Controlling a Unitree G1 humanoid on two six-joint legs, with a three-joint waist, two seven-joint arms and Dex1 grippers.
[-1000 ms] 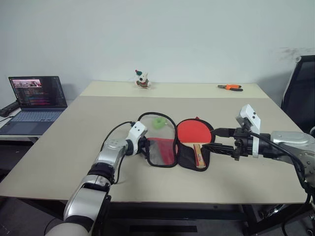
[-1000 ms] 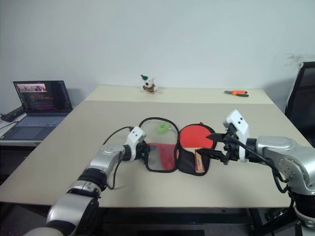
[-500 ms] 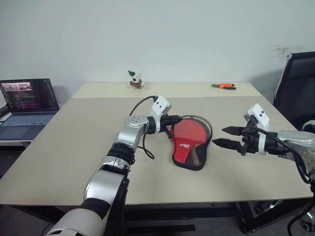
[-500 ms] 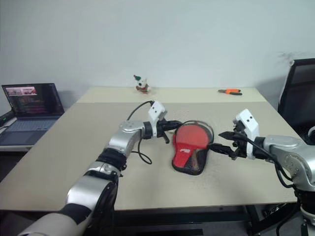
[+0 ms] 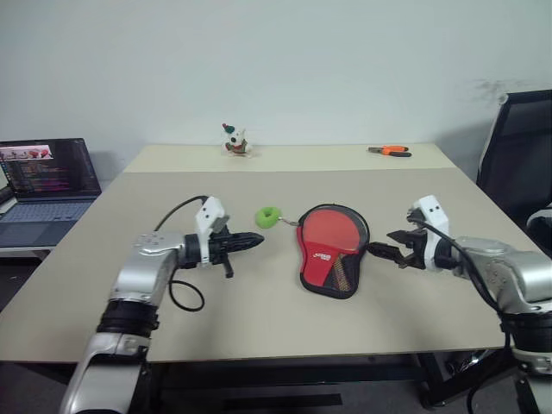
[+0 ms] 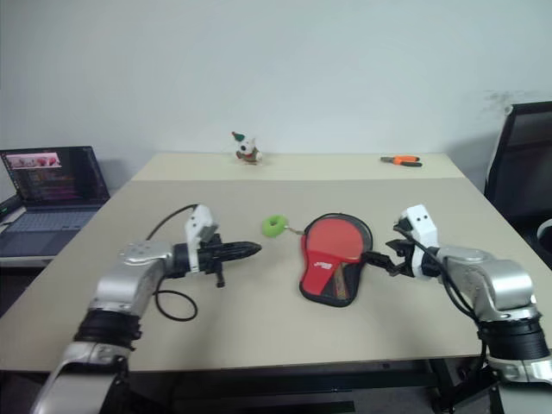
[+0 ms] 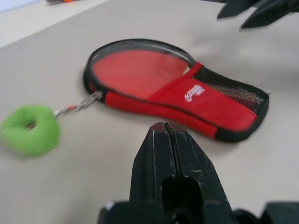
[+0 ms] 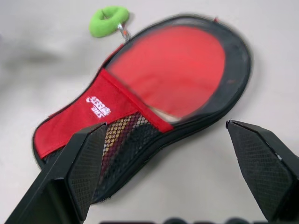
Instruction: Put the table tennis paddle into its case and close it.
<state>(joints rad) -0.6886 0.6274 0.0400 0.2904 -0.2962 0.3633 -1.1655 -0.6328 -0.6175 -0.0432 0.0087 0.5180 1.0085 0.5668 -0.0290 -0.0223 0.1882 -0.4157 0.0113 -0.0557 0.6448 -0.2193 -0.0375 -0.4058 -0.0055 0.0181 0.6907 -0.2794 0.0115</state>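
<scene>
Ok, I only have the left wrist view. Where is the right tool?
Observer: The right tool sits close beside the right edge of the case, pointing at it.
Operator: Open or shut?
Observer: Open, its fingers spread wide.
Operator: Anything at the far edge of the table?
Observer: A small toy figure, well beyond the case.

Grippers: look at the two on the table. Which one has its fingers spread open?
The right gripper, open beside the case; the left gripper is pinched shut.
</scene>
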